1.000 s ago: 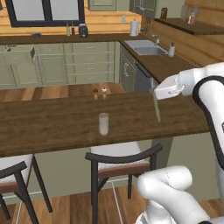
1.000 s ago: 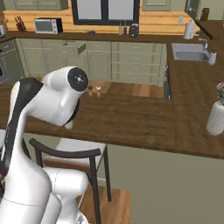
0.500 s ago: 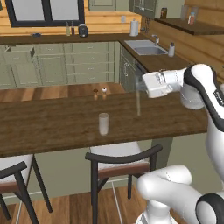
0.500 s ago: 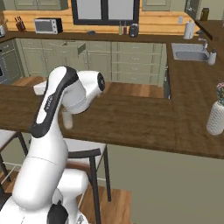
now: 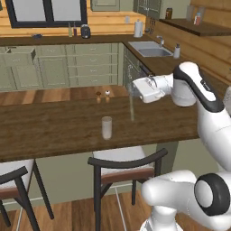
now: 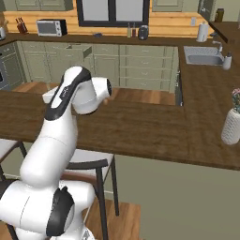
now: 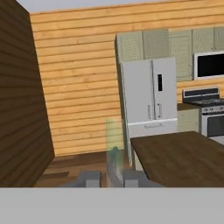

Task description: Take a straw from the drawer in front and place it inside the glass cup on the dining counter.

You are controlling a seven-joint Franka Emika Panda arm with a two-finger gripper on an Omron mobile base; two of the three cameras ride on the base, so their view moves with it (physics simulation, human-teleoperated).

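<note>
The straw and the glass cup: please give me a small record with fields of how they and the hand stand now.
straw: pale thin stick, hanging nearly upright below the hand
hand: shut on the straw, held above the dining counter
glass cup: upright on the dining counter, holding nothing
straw versus cup: apart; in the left base view the straw is to the right of the cup, not over it
drawer: pulled open at the far cabinets
task step: straw not yet in the cup

No readable text anywhere. Microwave (image 6: 51, 27) at upper left of the right base view shows no legible label. Fridge (image 7: 148, 94) front is bare too.
</note>
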